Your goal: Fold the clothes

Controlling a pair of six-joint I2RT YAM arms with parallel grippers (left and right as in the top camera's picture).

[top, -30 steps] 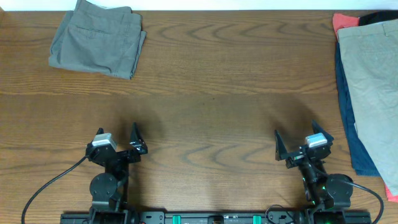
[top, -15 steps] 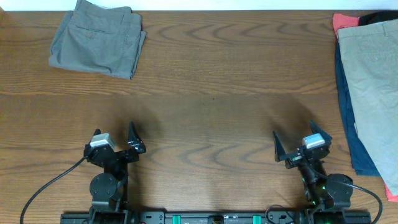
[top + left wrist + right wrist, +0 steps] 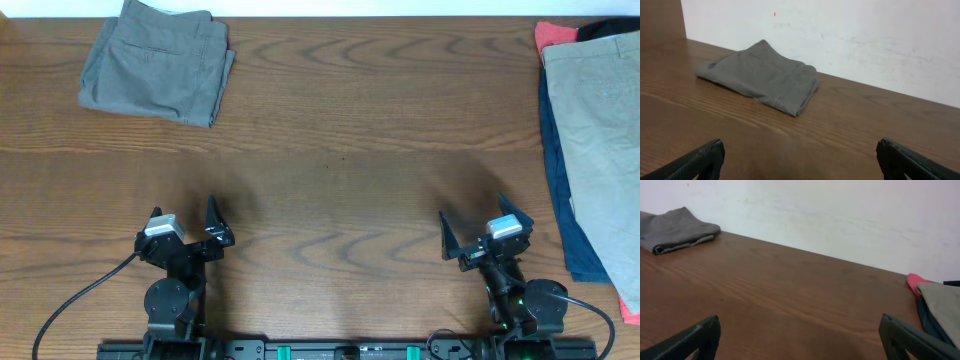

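Slightly advanced, left tool (image 3: 183,209) and right tool (image 3: 472,209) gape empty; khaki shorts (image 3: 600,150) run front-to-back.

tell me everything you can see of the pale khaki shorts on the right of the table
The pale khaki shorts look like smooth woven cotton with a few soft creases. They lie spread flat at the table's right edge, cut off by the overhead picture, so their full shape is hidden. They rest on a pile: a navy garment shows along their left side, a pink garment at the far corner.
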